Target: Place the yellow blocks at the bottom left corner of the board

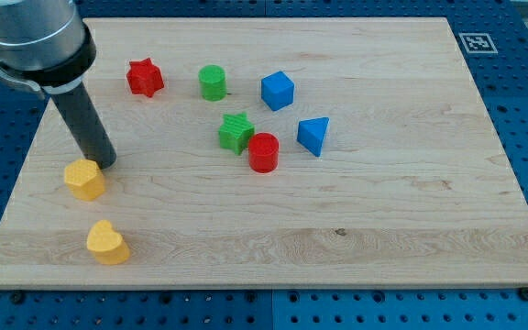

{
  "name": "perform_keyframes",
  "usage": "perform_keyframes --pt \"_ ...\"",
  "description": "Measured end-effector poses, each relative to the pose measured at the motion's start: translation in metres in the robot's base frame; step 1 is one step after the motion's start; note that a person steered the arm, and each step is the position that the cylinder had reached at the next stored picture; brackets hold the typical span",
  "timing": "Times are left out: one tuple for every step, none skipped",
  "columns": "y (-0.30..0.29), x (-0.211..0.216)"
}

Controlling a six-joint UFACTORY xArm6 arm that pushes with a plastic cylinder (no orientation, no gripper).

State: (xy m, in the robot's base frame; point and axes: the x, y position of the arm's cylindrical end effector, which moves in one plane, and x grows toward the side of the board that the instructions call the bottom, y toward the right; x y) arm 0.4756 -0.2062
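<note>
Two yellow blocks lie at the view's left. A yellow hexagon-like block [84, 179] sits mid-left, and a yellow heart-shaped block [107, 243] sits below it near the bottom left corner of the board [383, 229]. My tip [104, 163] rests on the board just to the upper right of the yellow hexagon block, touching or almost touching it. The dark rod rises toward the view's top left.
A red star [144, 77], a green cylinder [213, 82], a blue cube [278, 91], a green star [236, 133], a red cylinder [264, 152] and a blue triangular block [313, 135] lie in the upper middle. A marker tag [476, 42] sits top right.
</note>
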Motion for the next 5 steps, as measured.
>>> perform_keyframes --pt "-0.003 0.000" --pt "-0.003 0.009" --pt "-0.003 0.031" --pt "-0.003 0.049" --pt "-0.003 0.059"
